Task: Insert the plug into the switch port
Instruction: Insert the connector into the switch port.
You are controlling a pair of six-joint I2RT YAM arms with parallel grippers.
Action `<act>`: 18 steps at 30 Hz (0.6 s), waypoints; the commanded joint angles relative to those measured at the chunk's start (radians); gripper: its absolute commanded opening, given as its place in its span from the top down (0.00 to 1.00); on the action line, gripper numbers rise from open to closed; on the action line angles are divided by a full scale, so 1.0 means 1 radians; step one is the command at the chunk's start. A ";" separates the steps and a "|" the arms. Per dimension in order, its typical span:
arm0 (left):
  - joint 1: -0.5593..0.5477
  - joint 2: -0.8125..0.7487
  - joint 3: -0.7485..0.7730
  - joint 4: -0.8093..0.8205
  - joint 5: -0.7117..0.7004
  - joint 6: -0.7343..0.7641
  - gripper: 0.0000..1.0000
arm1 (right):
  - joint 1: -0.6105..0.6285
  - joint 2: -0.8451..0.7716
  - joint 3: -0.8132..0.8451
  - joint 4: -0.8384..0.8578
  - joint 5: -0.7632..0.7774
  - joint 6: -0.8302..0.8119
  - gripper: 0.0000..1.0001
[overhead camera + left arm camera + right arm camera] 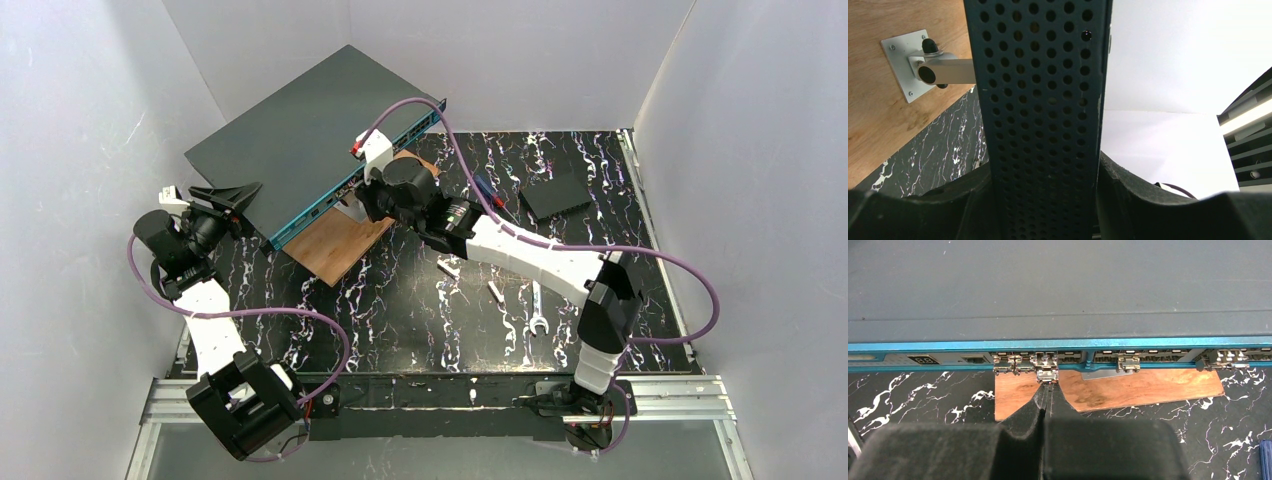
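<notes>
White walls (pixel 520 60) close in a black worktop (pixel 420 320) veined with white. At its far left the switch (pixel 300 130) lies as a big dark grey slab, raised above a wooden board (pixel 335 245) that rests on the worktop. Its teal port edge (pixel 1148 344) faces near and right.

The left gripper (pixel 232 200) is at the switch's left near end. In the left wrist view the perforated side wall of the switch stands between its fingers (pixel 1128 192) and fills the gap, so the jaws are clamped across that end at a middling width. Beyond it, a small metal bracket (pixel 903 65) with a square post is screwed to the board.

The right gripper (pixel 1047 387) reaches from the right to the middle of the teal edge. Its jaws are pressed together with only a thin slit between them, and the tips sit right against the near end of the plug (pixel 1047 374). The plug is a small metal piece in the port row, hanging slightly lower than its neighbours. Whether the tips pinch any part of it cannot be told. Other metal plugs (pixel 1128 362) sit in ports along the same edge, two just to the left and more to the right.

Well to the right of the switch lies a small black square box (pixel 557 195). A wrench (pixel 537 312) lies nearer, beside the right arm, and purple cables loop from both arms.
</notes>
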 commanded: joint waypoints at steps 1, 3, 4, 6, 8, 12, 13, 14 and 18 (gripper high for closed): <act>-0.015 -0.012 -0.028 -0.030 0.067 0.079 1.00 | 0.003 0.021 0.072 0.095 0.000 0.007 0.99; -0.015 -0.013 -0.028 -0.030 0.067 0.079 1.00 | 0.002 0.030 0.081 0.098 0.000 0.005 0.99; -0.015 -0.013 -0.028 -0.030 0.067 0.079 1.00 | 0.002 0.033 0.086 0.099 -0.001 0.004 0.99; -0.015 -0.011 -0.028 -0.030 0.069 0.079 1.00 | 0.002 0.039 0.096 0.099 0.000 0.000 0.99; -0.015 -0.010 -0.028 -0.030 0.069 0.078 1.00 | 0.002 0.044 0.105 0.101 0.000 -0.006 0.99; -0.014 -0.011 -0.028 -0.030 0.071 0.078 1.00 | 0.001 0.050 0.115 0.106 0.000 -0.020 0.99; -0.015 -0.011 -0.028 -0.030 0.071 0.079 1.00 | 0.000 0.053 0.122 0.101 -0.002 -0.023 0.99; -0.015 -0.011 -0.027 -0.030 0.072 0.079 1.00 | -0.002 0.057 0.131 0.095 -0.004 -0.025 0.99; -0.014 -0.010 -0.026 -0.030 0.072 0.078 1.00 | -0.005 0.063 0.151 0.079 -0.009 -0.035 0.99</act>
